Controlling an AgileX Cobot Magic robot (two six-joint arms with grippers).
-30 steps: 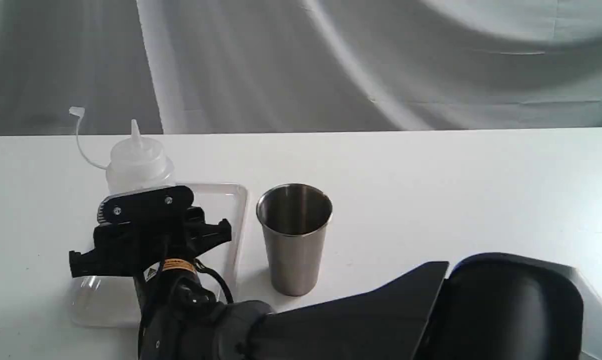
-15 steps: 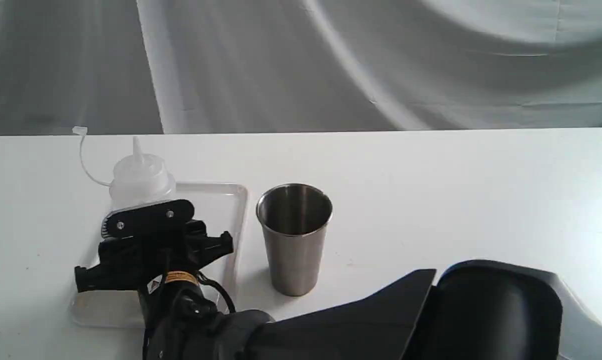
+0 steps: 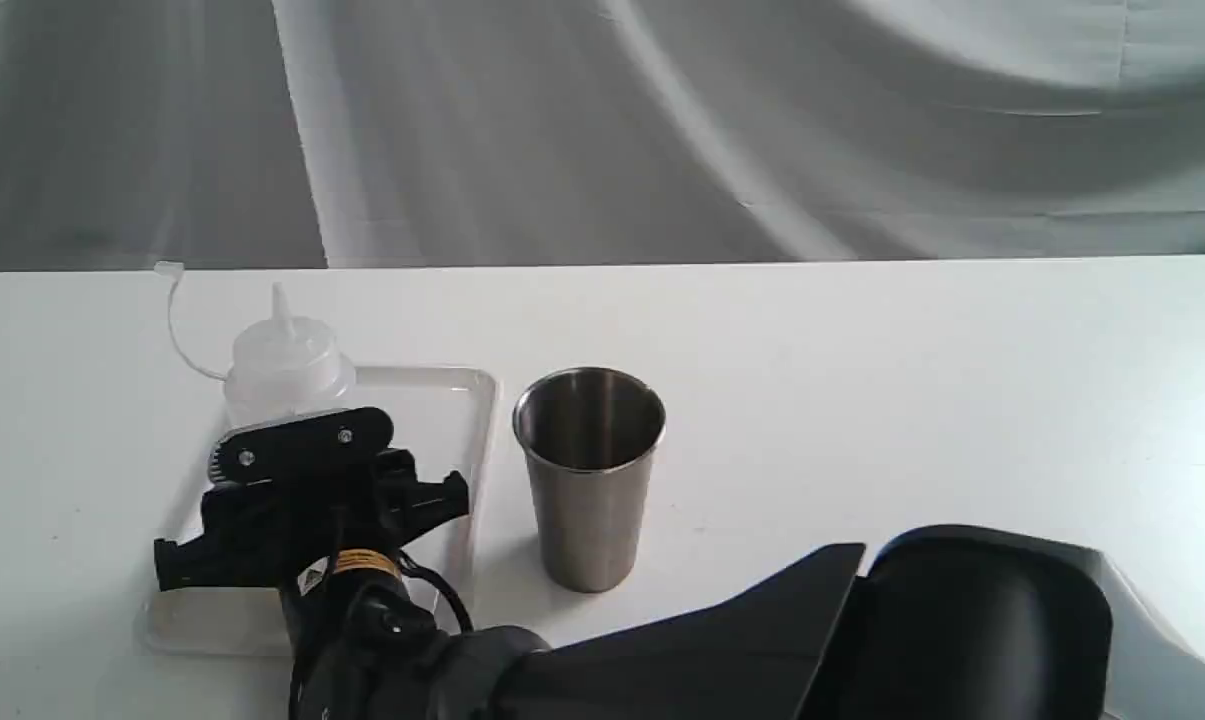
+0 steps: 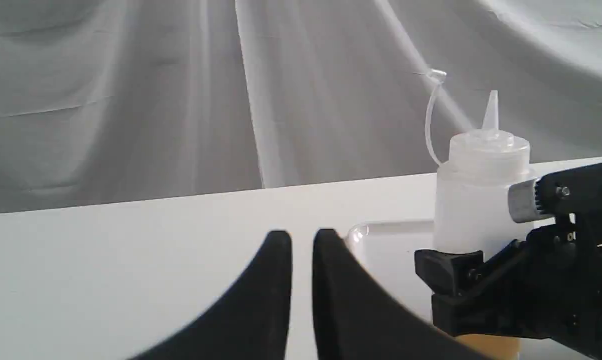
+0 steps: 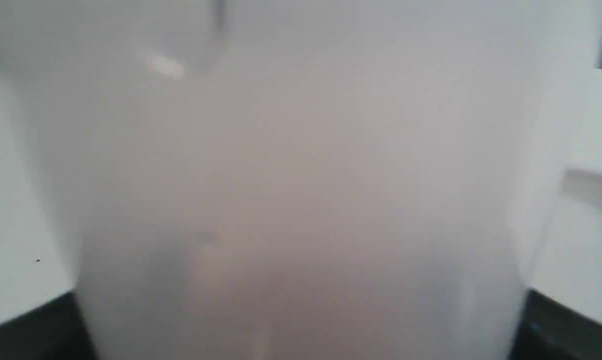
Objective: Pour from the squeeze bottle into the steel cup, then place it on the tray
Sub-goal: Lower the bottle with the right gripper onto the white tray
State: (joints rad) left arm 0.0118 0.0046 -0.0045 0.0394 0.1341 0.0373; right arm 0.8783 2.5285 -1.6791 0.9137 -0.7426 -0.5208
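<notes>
Black left tool (image 4: 303,245) is narrow, nearly together, empty; right tool (image 3: 302,470), reaching across, is clamped round the squeeze bottle (image 3: 287,365), upright over the white tray (image 3: 462,400); amber liquid shows low inside; whether its base touches is hidden; steel cup (image 3: 587,500) stands just beside the tray on the counter (image 3: 912,380).
</notes>
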